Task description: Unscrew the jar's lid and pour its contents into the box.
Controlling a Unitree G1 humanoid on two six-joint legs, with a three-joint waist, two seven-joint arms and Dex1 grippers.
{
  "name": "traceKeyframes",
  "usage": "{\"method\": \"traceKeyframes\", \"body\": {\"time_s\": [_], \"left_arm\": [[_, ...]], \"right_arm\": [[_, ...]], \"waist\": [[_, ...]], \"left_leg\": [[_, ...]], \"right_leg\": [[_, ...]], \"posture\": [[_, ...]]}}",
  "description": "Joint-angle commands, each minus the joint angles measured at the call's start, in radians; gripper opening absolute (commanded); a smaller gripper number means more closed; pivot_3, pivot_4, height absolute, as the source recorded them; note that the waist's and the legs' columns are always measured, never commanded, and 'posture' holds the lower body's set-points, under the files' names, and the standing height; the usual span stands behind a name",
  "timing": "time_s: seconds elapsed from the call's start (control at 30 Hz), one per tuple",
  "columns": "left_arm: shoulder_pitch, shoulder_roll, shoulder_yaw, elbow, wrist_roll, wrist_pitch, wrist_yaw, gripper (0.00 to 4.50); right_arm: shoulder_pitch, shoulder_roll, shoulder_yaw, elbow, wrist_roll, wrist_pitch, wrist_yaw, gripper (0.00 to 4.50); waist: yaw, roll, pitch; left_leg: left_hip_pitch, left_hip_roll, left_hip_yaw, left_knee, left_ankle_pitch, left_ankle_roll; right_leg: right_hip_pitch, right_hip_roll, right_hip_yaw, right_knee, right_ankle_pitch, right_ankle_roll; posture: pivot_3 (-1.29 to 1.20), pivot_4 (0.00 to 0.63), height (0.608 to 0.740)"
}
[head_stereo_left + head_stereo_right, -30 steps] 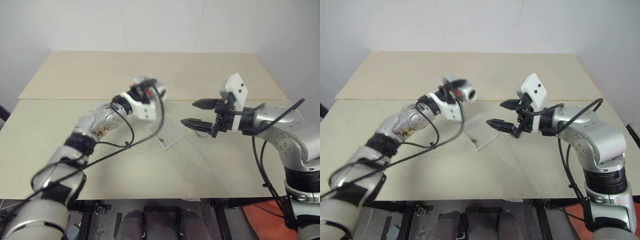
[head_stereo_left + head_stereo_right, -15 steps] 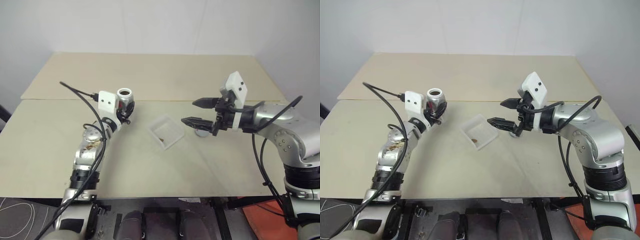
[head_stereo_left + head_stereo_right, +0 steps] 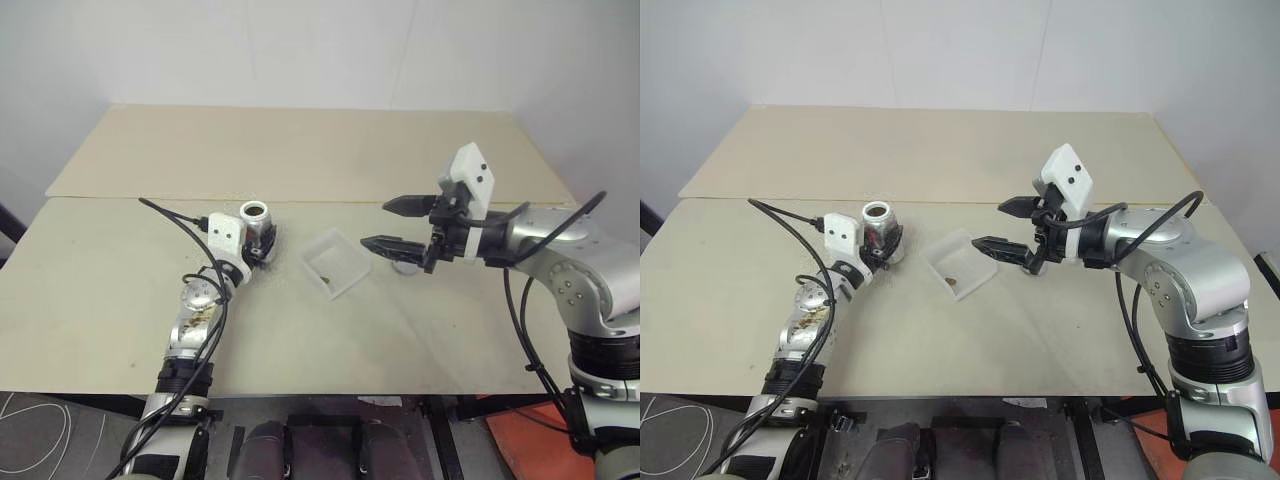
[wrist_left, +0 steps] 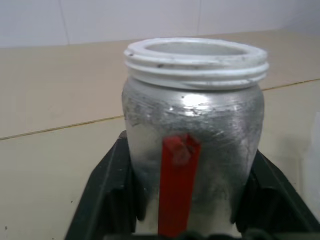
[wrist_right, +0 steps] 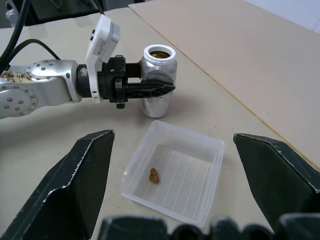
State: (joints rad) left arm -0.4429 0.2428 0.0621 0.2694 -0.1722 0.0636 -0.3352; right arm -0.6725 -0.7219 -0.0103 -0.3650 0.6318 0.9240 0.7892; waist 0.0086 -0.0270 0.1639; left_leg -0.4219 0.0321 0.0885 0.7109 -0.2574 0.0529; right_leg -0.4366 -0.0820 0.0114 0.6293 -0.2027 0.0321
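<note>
The jar (image 3: 257, 226) stands upright on the table with its mouth open and no lid on it; a red stripe (image 4: 179, 185) runs down its silvery side. My left gripper (image 3: 260, 246) is around the jar's lower body. Just right of it lies the box (image 3: 336, 262), which holds a few brownish bits of the contents (image 5: 154, 175). More brownish stuff shows in the jar's mouth (image 5: 160, 52). My right gripper (image 3: 375, 222) hovers open and empty over the box's right edge. The grey lid (image 3: 405, 266) lies on the table under it, partly hidden.
The table is two tan boards with a seam (image 3: 150, 198) running across behind the jar. A black cable (image 3: 175, 215) loops from my left wrist over the table's left part. A white wall closes off the back.
My left arm brought the jar from a tipped pose over the box back upright, then down and to the left onto the table. The right gripper has stayed where it was.
</note>
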Motion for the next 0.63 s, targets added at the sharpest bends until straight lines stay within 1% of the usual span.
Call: {"method": "traceKeyframes", "body": {"time_s": [0.03,0.1,0.2,0.23,0.3,0.33,0.43,0.47,0.53,0.63], "left_arm": [[0.063,0.033,0.02,-0.109,-0.009,0.015,-0.018,3.84],[0.131,0.086,0.042,-0.21,-0.027,0.051,-0.054,4.46],[0.218,0.197,0.113,-0.359,-0.099,0.118,-0.132,4.46],[0.246,0.249,0.15,-0.409,-0.137,0.151,-0.174,4.46],[0.309,0.354,0.238,-0.497,-0.211,0.187,-0.264,4.46],[0.332,0.39,0.274,-0.528,-0.247,0.214,-0.29,4.46],[0.454,0.506,0.422,-0.608,-0.387,0.269,-0.444,4.46],[0.485,0.523,0.456,-0.629,-0.41,0.268,-0.471,4.46],[0.513,0.54,0.494,-0.666,-0.428,0.294,-0.455,4.46],[0.521,0.55,0.518,-0.713,-0.468,0.342,-0.439,4.46]], "right_arm": [[-0.002,-0.01,-0.013,-0.038,0.007,-0.002,-0.005,4.5],[0.006,-0.016,-0.011,-0.038,0.003,-0.006,-0.002,4.5],[0.031,-0.034,-0.005,-0.044,-0.011,-0.019,0.007,4.5],[0.043,-0.041,-0.006,-0.047,-0.014,-0.023,0.01,4.5],[0.066,-0.053,-0.011,-0.045,-0.019,-0.038,0.024,4.5],[0.077,-0.056,-0.014,-0.043,-0.022,-0.047,0.032,4.5],[0.114,-0.067,-0.005,-0.04,-0.052,-0.092,0.05,4.5],[0.122,-0.069,-0.007,-0.041,-0.054,-0.1,0.054,4.5],[0.134,-0.071,-0.017,-0.038,-0.053,-0.118,0.068,4.5],[0.144,-0.071,-0.018,-0.013,-0.08,-0.157,0.077,4.5]], "waist": [[-0.004,0.0,0.0],[-0.007,0.0,0.0],[-0.014,0.0,0.0],[-0.015,0.0,0.0],[-0.019,0.0,0.0],[-0.021,0.0,0.0],[-0.021,0.001,0.0],[-0.021,0.001,0.0],[-0.018,0.001,0.0],[-0.013,0.001,0.0]], "left_leg": [[0.0,0.001,0.0,0.0,0.0,0.0],[0.0,0.001,0.0,-0.001,0.0,0.0],[0.0,0.002,0.0,-0.001,0.0,0.0],[0.0,0.002,0.0,-0.002,0.0,0.0],[0.001,0.002,0.0,-0.002,0.0,0.0],[0.001,0.002,0.0,-0.002,0.0,0.0],[0.001,0.002,0.001,-0.003,0.0,0.0],[0.002,0.002,0.001,-0.003,0.0,0.0],[0.003,0.002,0.002,-0.004,0.0,0.0],[0.006,0.001,0.002,-0.004,0.0,-0.001]], "right_leg": [[0.0,0.0,0.0,0.0,0.0,0.0],[-0.001,0.0,0.0,0.0,0.0,0.0],[-0.001,0.0,0.001,0.0,0.0,0.0],[-0.001,-0.001,0.0,0.0,0.0,0.0],[-0.001,-0.001,0.0,0.0,0.0,0.0],[-0.001,-0.001,0.0,0.0,0.0,-0.001],[-0.001,-0.003,0.0,0.0,-0.001,-0.001],[-0.001,-0.003,0.0,0.0,-0.001,-0.001],[0.0,-0.004,-0.001,0.0,-0.001,-0.001],[0.002,-0.004,-0.001,0.0,-0.001,-0.001]], "posture": [[0.0,0.15,0.74],[0.0,0.15,0.74],[0.0,0.15,0.74],[0.0,0.15,0.74],[0.0,0.15,0.74],[0.0,0.15,0.74],[0.0,0.15,0.74],[0.0,0.15,0.74],[0.0,0.15,0.74],[0.0,0.15,0.74]]}}
